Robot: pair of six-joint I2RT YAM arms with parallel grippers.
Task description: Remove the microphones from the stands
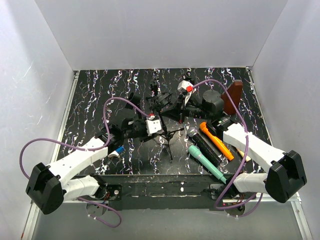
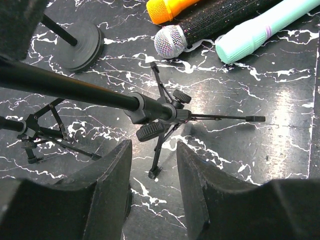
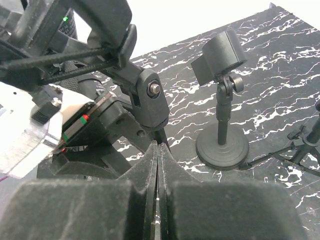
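Two grippers meet over the middle of the marbled black table, and between them stands the tripod stand. At the left, the left gripper has its jaws parted with nothing between them. Its two dark fingers flank a strip of bare table and the tip of one tripod leg. The hub of the stand lies just beyond the fingertips and apart from them. The black pole slants in from the left edge of the wrist view to meet that hub. A second, smaller tripod sits at the left of that view, and a round-based desk stand is further off. Toward the middle, the right gripper has its jaws pressed flat together, and nothing shows between the pads. Its fingertips sit right under the bolted clip joint, so close that contact cannot be ruled in or out. Above that joint is a black bulk (probably the holder), and whether a microphone sits in it cannot be told from any view. To the right of the stand, three loose ones lie side by side on the table, well clear of both sets of jaws. They are a black microphone with a silver mesh head, an orange microphone and a mint-green microphone.
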